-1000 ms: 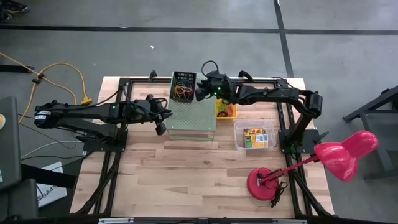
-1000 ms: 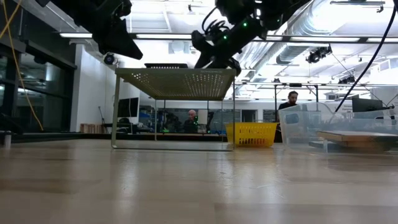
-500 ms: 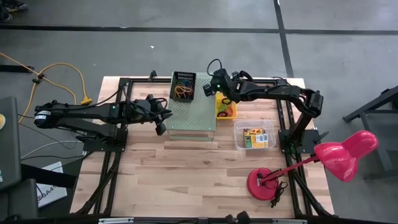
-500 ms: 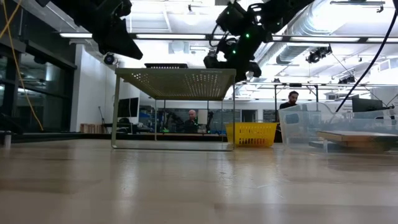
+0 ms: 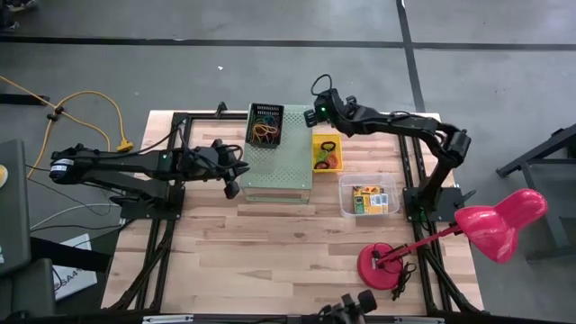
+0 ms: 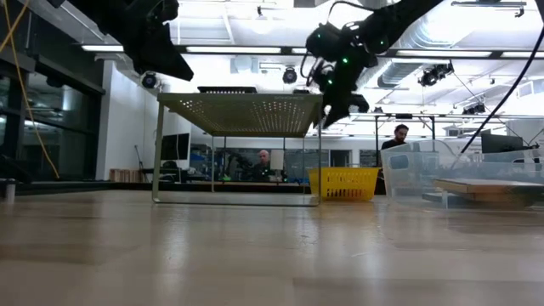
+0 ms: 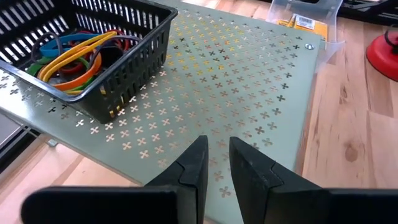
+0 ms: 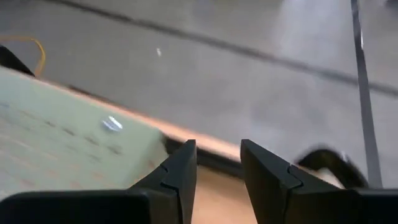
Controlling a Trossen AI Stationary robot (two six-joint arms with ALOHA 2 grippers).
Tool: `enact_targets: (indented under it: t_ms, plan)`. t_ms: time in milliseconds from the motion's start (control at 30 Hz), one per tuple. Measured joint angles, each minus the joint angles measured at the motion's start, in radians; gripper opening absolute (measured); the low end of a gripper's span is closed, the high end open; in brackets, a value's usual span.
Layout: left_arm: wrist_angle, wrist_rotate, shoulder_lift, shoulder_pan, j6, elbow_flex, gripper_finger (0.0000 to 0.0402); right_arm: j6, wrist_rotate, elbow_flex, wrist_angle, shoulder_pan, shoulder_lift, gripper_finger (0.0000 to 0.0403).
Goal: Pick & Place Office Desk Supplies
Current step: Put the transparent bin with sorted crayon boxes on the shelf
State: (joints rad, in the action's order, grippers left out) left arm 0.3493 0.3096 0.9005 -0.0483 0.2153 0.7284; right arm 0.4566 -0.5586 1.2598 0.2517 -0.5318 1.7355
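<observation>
Left arm: extended level from the left toward the perforated green shelf, its wrist at the shelf's left edge. Left gripper hangs above that edge, fingers slightly parted, nothing between them. Right arm: reaches past the shelf's far right corner. Right gripper raised there, fingers parted, empty.

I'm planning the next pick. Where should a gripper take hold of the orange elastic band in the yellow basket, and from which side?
Probably from straight above: the yellow basket is open-topped and its walls block the sides. The orange elastic band lies flat, so pinch one strand of the loop at its free edge, away from the black band. The right gripper, empty, is nearest.
</observation>
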Motion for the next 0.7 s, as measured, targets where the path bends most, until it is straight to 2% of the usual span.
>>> enact_targets:
  t_ms: [367, 467, 700]
  plan:
    - [0.072, 0.000, 0.000, 0.000, 0.040, 0.000, 0.0060, 0.227, 0.108, 0.000, 0.475, -0.059, -0.006, 0.0113]
    - [0.078, 0.000, 0.000, 0.000, 0.043, 0.000, 0.0060, 0.245, 0.150, 0.000, 0.531, -0.055, -0.006, 0.0113]
    - [0.078, 0.001, 0.000, 0.000, 0.048, 0.000, 0.0060, 0.255, 0.169, 0.000, 0.546, -0.030, -0.006, 0.0113]
